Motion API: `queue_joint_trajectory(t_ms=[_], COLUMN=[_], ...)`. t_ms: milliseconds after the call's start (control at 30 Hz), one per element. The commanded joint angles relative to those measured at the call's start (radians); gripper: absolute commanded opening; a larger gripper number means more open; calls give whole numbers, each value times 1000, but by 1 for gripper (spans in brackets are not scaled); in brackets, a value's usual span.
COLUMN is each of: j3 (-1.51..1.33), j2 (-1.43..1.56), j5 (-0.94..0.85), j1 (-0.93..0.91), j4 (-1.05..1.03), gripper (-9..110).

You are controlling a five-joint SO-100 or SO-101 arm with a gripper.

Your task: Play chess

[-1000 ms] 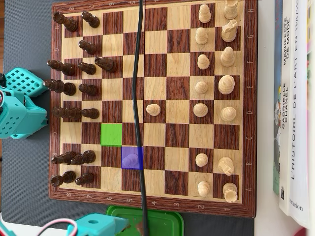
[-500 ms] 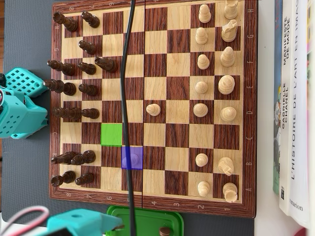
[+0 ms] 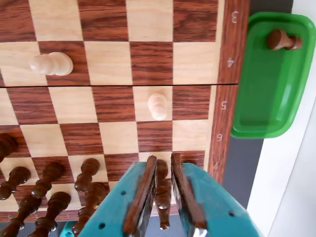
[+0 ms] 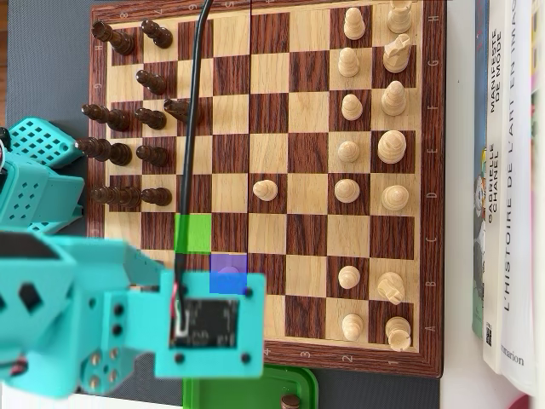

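Dark pawn (image 3: 162,197): I see it standing beyond my end effector's (image 3: 163,165) two brown-lined fingers, near edge of the chessboard (image 3: 224,123) in the wrist view; fingers shut, not holding it.
Grip: I'd open, close squarely on the stem, then lift straight.
Neighbours: dark pieces (image 3: 49,197) crowd the left.
Light pawn (image 3: 158,105): well apart, ahead.
Open room: bare squares ahead; green tray (image 3: 266,84) right of the board rim.

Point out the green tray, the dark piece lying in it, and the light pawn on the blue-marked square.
green tray (image 3: 256,98), wrist view, on its bare floor.
dark piece (image 3: 282,39), wrist view, on its body, lying in the tray's corner.
light pawn (image 3: 158,105), wrist view, on its rounded body.
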State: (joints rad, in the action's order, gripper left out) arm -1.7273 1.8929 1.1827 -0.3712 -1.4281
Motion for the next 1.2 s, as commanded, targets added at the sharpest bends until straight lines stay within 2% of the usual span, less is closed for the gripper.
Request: queue_joint_trajectory(t_ms=[0,100,367,1167], j3=[-15,-31,-101,61], j2=[51,57,49,-285], j5=[25,25,66,31], j1=[26,54,100,-5], j4=[0,0,64,77], gripper=[9,14,14,14])
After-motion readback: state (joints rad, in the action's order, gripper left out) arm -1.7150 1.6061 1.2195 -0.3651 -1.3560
